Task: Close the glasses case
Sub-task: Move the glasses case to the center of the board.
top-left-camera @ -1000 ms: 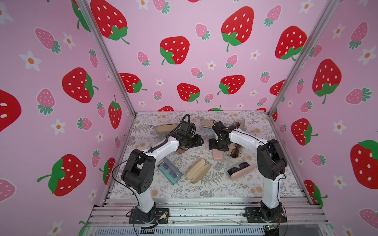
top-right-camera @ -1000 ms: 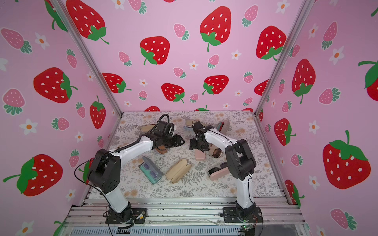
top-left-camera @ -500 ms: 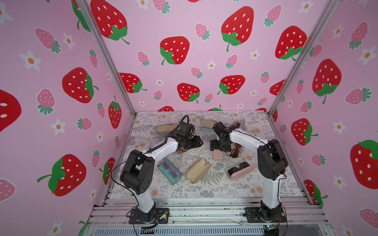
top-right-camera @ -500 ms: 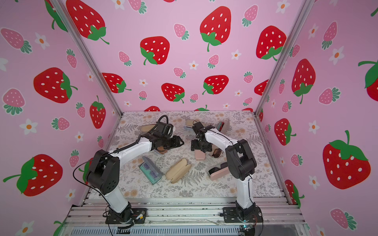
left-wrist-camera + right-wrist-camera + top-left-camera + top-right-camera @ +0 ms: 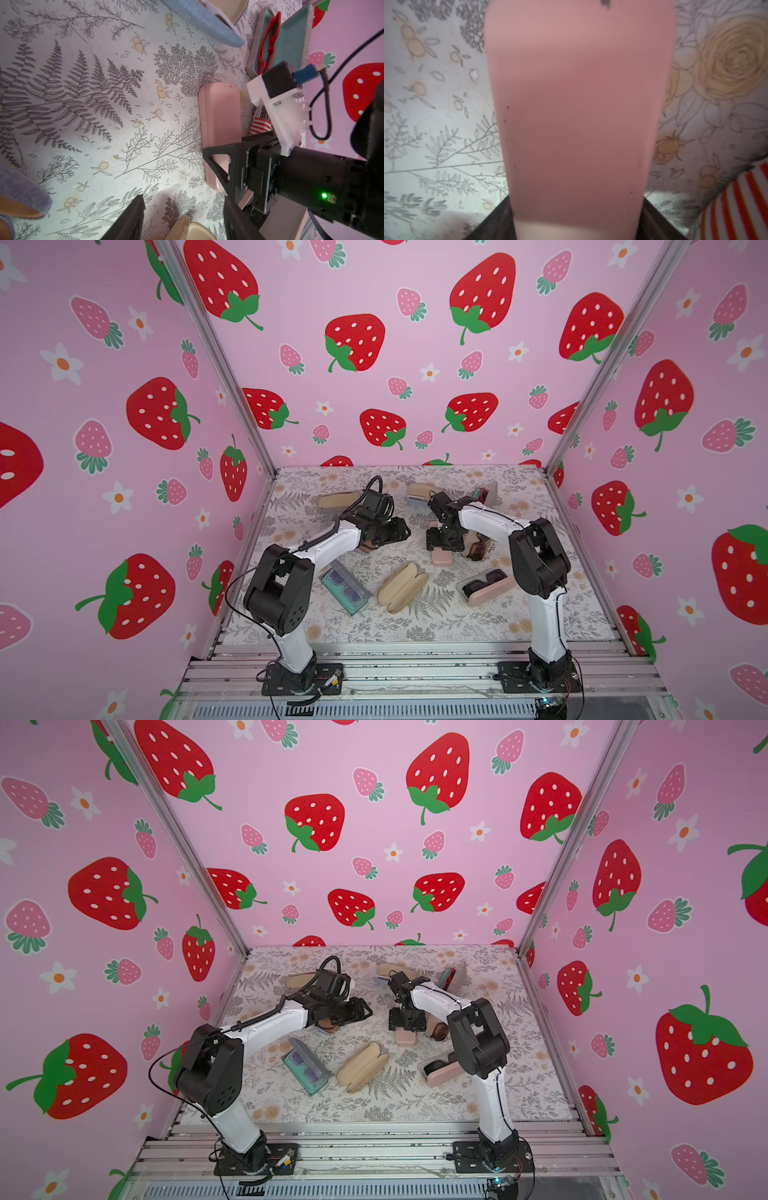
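A pink glasses case point(image 5: 440, 558) point(image 5: 405, 1039) lies with its lid down in the middle of the floral table. My right gripper point(image 5: 444, 543) point(image 5: 407, 1025) points down over its middle. In the right wrist view the pink case point(image 5: 579, 104) fills the space between the two dark fingers point(image 5: 492, 224), which sit against its sides. My left gripper point(image 5: 399, 531) point(image 5: 184, 216) hovers to its left, open, with only the edge of a woven tan case point(image 5: 187, 226) below its fingers. The left wrist view shows the pink case point(image 5: 220, 124) from the side, lid flat.
Around it lie a teal open case with glasses point(image 5: 345, 587), a tan open case point(image 5: 402, 587), a pink open case with dark glasses point(image 5: 486, 587) and brown sunglasses point(image 5: 476, 549). At the back are a tan case point(image 5: 336, 501) and a case with red glasses point(image 5: 270, 41).
The right gripper's fingers have come in against the sides of the pink case. The left arm has hardly moved.
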Action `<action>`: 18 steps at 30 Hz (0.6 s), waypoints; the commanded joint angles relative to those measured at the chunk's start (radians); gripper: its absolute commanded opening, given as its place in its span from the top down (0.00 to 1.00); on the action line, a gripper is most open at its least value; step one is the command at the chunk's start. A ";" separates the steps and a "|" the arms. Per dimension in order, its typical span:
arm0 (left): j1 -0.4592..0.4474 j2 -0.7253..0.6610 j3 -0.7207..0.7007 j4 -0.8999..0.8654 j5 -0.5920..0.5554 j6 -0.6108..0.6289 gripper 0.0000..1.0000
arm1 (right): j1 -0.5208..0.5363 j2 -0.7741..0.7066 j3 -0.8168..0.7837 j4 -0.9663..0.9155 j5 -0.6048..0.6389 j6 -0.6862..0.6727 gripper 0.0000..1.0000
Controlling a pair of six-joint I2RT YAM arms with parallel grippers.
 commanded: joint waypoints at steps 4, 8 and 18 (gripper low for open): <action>0.020 -0.021 -0.022 0.011 0.019 0.010 0.40 | 0.013 0.076 0.129 -0.036 -0.039 0.013 0.45; 0.027 -0.029 -0.030 0.008 0.025 0.014 0.40 | 0.019 0.143 0.233 -0.056 -0.054 0.029 0.46; 0.029 -0.025 -0.029 0.000 0.031 0.009 0.40 | 0.034 0.272 0.447 -0.119 -0.076 0.030 0.26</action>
